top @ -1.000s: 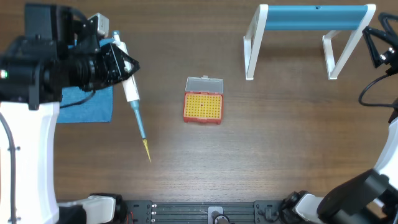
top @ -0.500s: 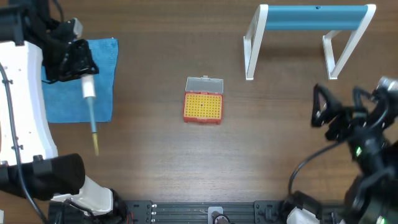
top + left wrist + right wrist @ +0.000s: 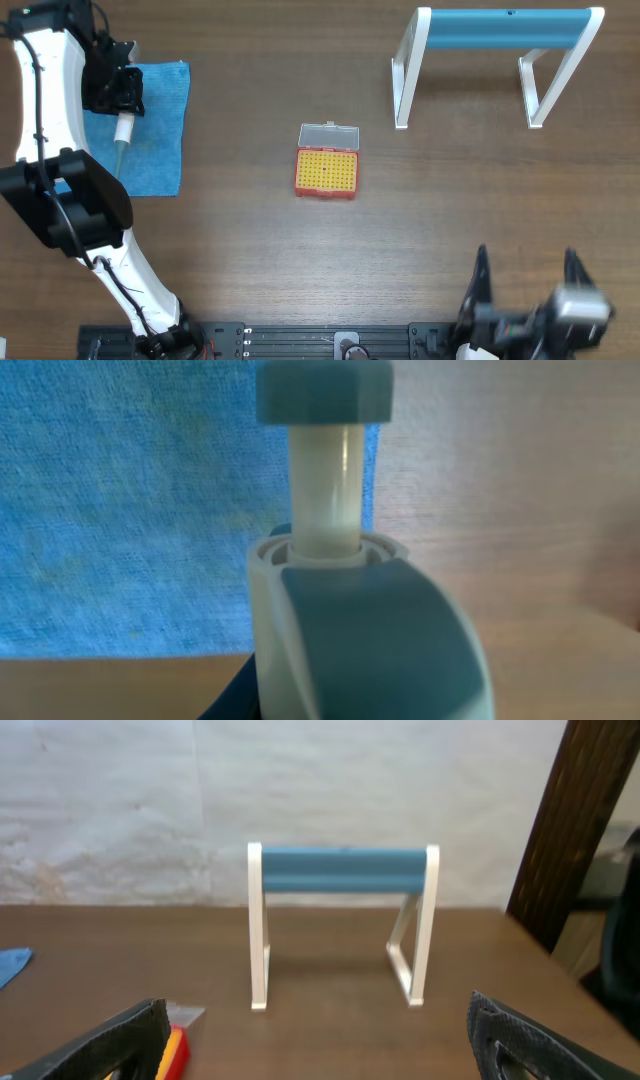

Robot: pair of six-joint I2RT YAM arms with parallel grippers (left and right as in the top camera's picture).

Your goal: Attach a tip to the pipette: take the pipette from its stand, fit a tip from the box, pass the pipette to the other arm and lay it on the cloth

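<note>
Pipette (image 3: 124, 128) shifted over cloth (image 3: 160, 120), between left fingers (image 3: 132, 100).

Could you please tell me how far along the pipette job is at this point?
Not quite done: the stand is empty, and the pipette is in the left gripper, so pickup and handover appear finished; the right gripper is open and empty. Whether a tip is fitted is too small to tell. In hand: the pipette is held over the cloth. Left: laying it down and letting go.
</note>
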